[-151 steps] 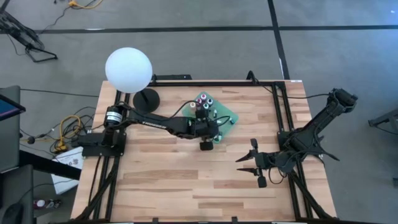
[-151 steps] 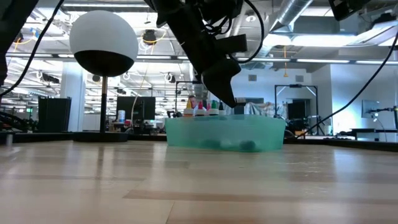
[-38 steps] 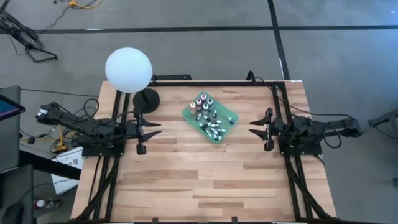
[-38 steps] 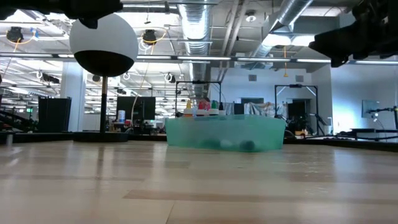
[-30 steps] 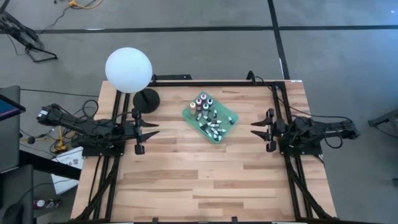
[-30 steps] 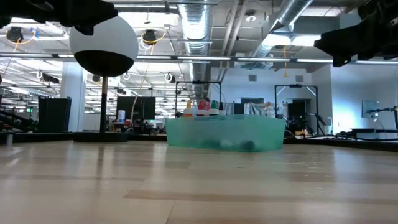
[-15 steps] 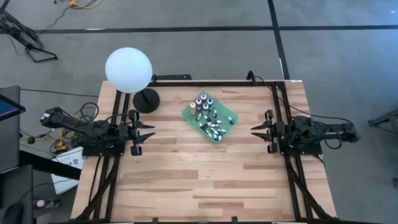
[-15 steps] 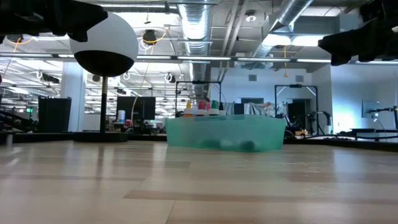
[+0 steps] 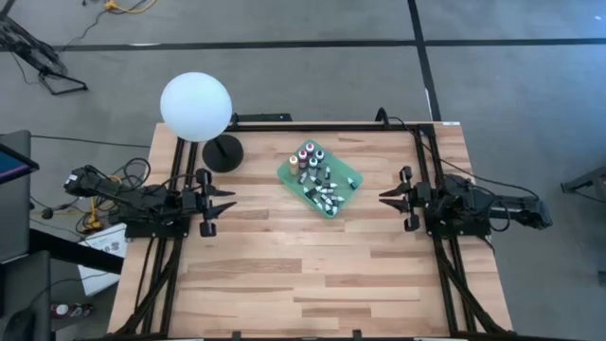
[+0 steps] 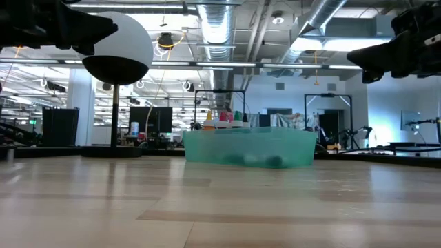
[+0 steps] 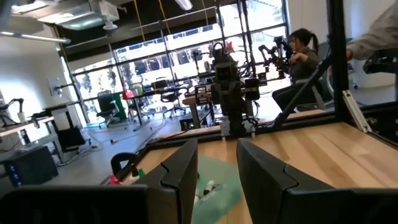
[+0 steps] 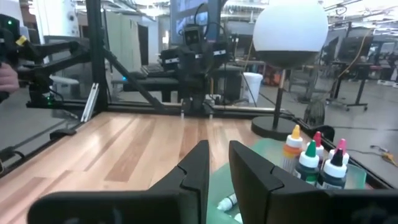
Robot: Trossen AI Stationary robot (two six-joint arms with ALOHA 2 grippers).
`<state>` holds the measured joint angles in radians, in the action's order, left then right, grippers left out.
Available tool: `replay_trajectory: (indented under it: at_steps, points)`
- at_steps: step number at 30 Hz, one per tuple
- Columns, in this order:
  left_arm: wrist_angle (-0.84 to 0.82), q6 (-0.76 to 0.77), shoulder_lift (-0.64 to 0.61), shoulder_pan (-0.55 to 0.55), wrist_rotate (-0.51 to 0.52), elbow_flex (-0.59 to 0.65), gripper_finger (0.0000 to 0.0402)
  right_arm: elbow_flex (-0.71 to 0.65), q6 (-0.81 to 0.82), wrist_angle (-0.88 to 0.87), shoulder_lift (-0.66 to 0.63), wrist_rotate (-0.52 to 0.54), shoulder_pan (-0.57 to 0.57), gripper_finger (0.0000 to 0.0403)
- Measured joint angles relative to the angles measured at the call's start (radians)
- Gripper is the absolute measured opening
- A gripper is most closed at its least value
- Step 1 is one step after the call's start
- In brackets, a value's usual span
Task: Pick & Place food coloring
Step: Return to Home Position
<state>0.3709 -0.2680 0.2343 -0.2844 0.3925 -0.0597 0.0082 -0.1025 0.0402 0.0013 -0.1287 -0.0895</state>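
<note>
Two grippers hang over opposite edges of the table in the high view: the left gripper at the frame's left-centre and the right gripper at right-centre, tips turned toward each other. From above we cannot judge the right one's fingers well, but the wrist views settle it. The left wrist view shows that gripper's fingers apart with nothing between them. The right wrist view shows its fingers parted by a narrower gap, also holding nothing.

Between the two grippers, just above the centre of the high view, sits the green tray, well apart from both. The food coloring bottles are inside it, some upright in the corner toward the frame's top and others lying loose. We cannot count them from above. Only the right wrist view shows the upright ones plainly, with pointed caps in several colours. The low view gives only cap tips above the tray's translucent wall. A white globe lamp stands at the upper left of the high view. Only the left wrist view shows a person seated in the room beyond.
</note>
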Motion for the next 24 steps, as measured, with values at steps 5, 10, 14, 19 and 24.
replay_trajectory:
  at_steps: [5, 10, 14, 19, 24]
  points:
    - [-0.035, 0.008, 0.0, 0.0, 0.012, 0.0, 0.0107, 0.0, -0.003, -0.002, 0.0, 0.004, 0.0, 0.0054]
    - [-0.058, 0.02, 0.0, 0.0, 0.014, 0.0, 0.0107, -0.001, -0.003, -0.007, 0.0, 0.003, 0.0, 0.0054]
    - [-0.07, 0.032, 0.0, 0.0, 0.013, 0.0, 0.0107, -0.001, -0.002, -0.006, 0.0, 0.0, 0.007, 0.0054]
    - [-0.087, 0.054, 0.0, 0.0, 0.012, 0.0, 0.0107, -0.002, -0.002, -0.006, 0.0, -0.001, 0.02, 0.0054]
    - [-0.098, 0.076, 0.001, 0.0, 0.011, 0.0, 0.0107, -0.002, 0.001, -0.006, 0.0, -0.001, 0.033, 0.0054]
